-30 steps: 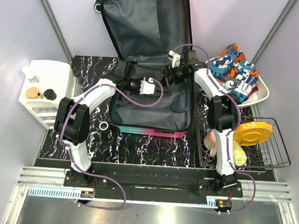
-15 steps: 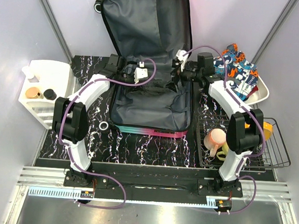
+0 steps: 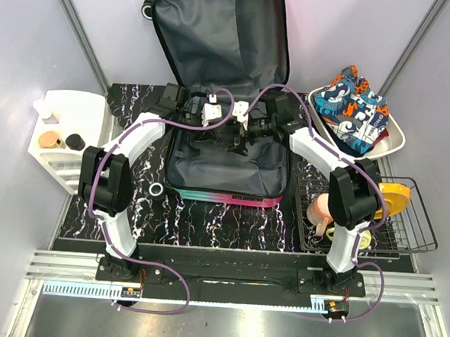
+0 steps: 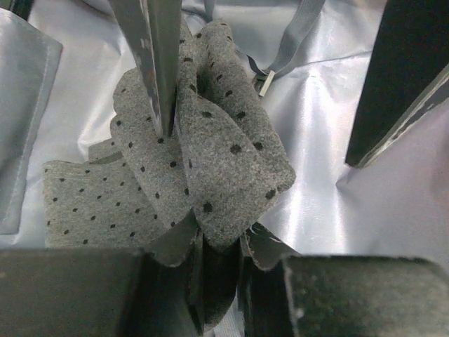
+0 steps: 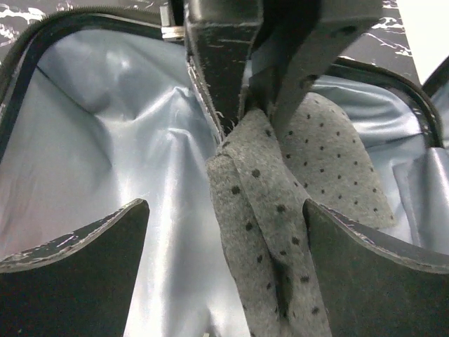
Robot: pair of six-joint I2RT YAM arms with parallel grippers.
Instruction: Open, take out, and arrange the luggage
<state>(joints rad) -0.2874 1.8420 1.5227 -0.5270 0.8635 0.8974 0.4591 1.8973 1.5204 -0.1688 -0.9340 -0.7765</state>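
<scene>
Plainly, the luggage [image 3: 225, 162] lies open at upper centre of the top view; above its lining the left gripper [image 4: 210, 263] pinches a grey dotted cloth [image 4: 224, 154]; the right gripper [image 5: 224, 235], wide open and empty, straddles that hanging cloth from the frame's right.

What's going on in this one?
The suitcase lies open with its lid up. Inside it, the left gripper is shut on a bunched grey dotted cloth. The right gripper is open, with one finger on either side of the same cloth, and has not closed on it.
</scene>
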